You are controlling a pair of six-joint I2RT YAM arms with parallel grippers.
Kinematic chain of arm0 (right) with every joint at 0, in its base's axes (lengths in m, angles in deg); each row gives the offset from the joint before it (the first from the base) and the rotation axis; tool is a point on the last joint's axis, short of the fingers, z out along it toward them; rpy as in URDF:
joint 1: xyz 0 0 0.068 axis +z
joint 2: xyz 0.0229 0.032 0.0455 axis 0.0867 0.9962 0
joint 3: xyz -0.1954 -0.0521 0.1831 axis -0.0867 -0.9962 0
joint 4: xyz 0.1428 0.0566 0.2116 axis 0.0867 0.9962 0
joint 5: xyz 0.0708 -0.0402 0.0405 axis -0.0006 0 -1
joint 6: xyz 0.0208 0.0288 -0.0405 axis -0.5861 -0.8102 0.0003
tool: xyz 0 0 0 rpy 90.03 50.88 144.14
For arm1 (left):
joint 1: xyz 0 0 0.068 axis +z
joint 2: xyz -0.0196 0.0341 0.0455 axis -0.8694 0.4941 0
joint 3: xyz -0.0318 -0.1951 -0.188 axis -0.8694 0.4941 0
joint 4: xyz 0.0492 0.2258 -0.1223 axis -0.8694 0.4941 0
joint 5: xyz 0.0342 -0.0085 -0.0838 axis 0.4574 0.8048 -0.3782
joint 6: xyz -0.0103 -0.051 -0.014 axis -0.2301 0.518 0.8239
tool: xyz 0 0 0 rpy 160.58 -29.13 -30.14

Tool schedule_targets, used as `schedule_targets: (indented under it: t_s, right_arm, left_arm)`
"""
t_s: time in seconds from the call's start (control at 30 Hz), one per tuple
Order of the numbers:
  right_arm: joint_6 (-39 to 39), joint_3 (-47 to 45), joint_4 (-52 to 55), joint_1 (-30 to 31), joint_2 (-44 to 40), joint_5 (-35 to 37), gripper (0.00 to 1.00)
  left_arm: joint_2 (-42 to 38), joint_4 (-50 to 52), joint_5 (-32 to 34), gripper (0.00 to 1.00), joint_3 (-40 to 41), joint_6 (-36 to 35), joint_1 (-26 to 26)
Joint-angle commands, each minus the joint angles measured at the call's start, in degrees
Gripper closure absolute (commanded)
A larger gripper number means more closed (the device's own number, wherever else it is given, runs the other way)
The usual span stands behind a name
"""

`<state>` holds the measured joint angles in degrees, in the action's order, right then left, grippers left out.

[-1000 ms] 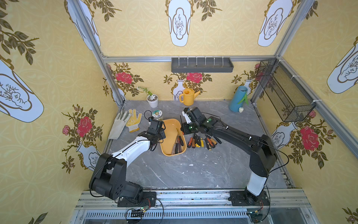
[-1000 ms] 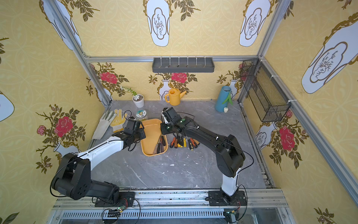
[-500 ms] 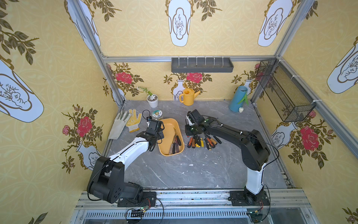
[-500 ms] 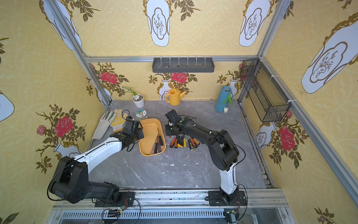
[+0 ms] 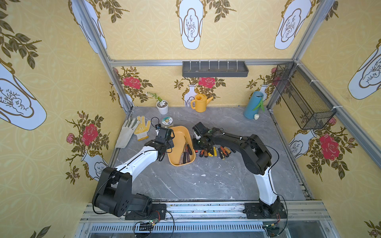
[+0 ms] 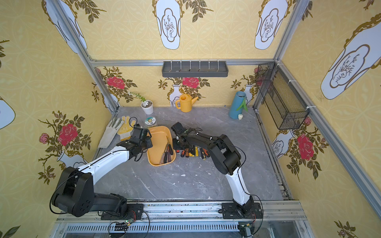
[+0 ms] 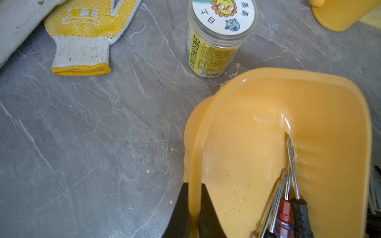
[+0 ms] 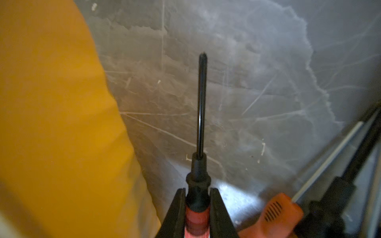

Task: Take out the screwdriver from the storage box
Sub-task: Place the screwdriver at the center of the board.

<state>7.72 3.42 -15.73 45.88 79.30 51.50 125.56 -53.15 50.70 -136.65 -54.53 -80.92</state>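
Observation:
The yellow-orange storage box (image 5: 176, 135) (image 6: 157, 135) lies mid-table with several screwdrivers (image 5: 186, 151) (image 7: 292, 185) in its near end. My left gripper (image 7: 194, 184) (image 5: 168, 147) is shut on the box's left rim (image 7: 194, 144). My right gripper (image 8: 197, 189) (image 5: 199, 144) is shut on a screwdriver (image 8: 201, 103) with a red and black handle. It is held low over the grey table, just outside the box's right wall (image 8: 51, 103), shaft pointing away from the wrist.
A row of several screwdrivers (image 5: 214, 151) (image 6: 193, 151) lies right of the box, under the right arm. Behind the box are a jar (image 5: 167, 121) and gloves (image 5: 142, 128). A plant pot (image 5: 162, 106), watering can (image 5: 199, 102) and blue vase (image 5: 252, 105) line the back wall.
My right gripper has moved with the screwdriver from the box's right edge toward the front and down beside the row on the table. The left gripper has kept its hold on the rim.

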Motion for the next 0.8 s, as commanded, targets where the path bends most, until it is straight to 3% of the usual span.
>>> schedule_targets:
  t_s: [0.0, 0.37, 0.47, 0.57, 0.77]
  right_arm:
    - [-1.7, 0.81, 2.83, -0.04, 1.13, 1.86, 1.0]
    - [0.22, 2.17, 9.68, 0.53, 1.14, 9.96, 0.99]
    - [0.32, 2.36, 10.49, 0.58, 1.32, 10.27, 0.88]
    - [0.78, 2.6, 10.57, 1.01, 1.23, 10.29, 0.72]
    - [0.85, 2.24, 8.8, 1.35, -0.27, 9.21, 0.64]
  left_arm:
    - [-0.06, -1.49, -0.01, 1.0, 0.44, -0.43, 0.06]
    - [-0.07, -1.86, 0.03, 1.0, 0.66, -0.28, 0.06]
    - [-0.11, -1.8, 0.02, 1.0, 0.65, -0.23, 0.06]
    - [-0.02, -1.75, 0.01, 1.0, 0.59, -0.25, 0.06]
    - [0.06, -1.75, -0.28, 1.0, 0.39, -0.31, 0.06]
